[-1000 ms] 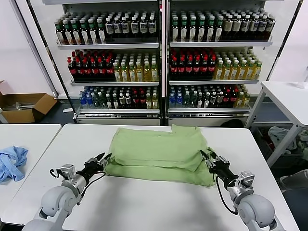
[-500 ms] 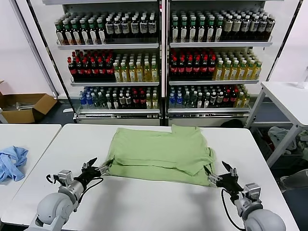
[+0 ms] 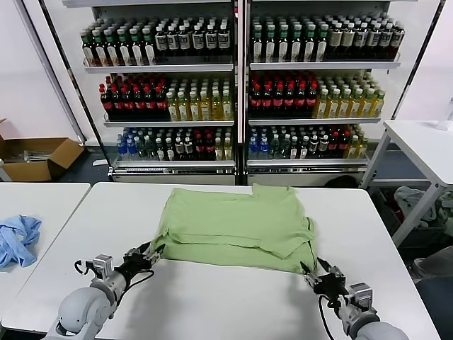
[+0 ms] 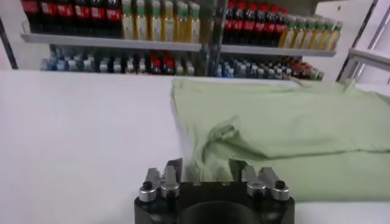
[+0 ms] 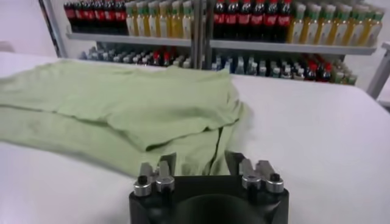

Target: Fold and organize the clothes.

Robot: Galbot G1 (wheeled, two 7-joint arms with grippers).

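Note:
A plain light green shirt (image 3: 233, 225) lies folded in layers in the middle of the white table (image 3: 212, 304). No checkered print shows. My left gripper (image 3: 153, 251) is open, low on the table at the shirt's near left corner. The left wrist view shows the shirt (image 4: 286, 122) with its edge right at my left gripper (image 4: 206, 168). My right gripper (image 3: 314, 270) is open at the near right corner. The right wrist view shows the shirt (image 5: 122, 103) with its corner just ahead of my right gripper (image 5: 200, 161).
A crumpled light blue cloth (image 3: 17, 238) lies on the neighbouring table at the left. Shelves of bottles (image 3: 241, 85) stand behind the table. A cardboard box (image 3: 37, 157) sits on the floor far left. Another white table (image 3: 425, 142) stands at the right.
My right gripper has come down and toward the table's front edge, to the shirt's near right corner. My left gripper has dropped lower and a little back at the near left corner.

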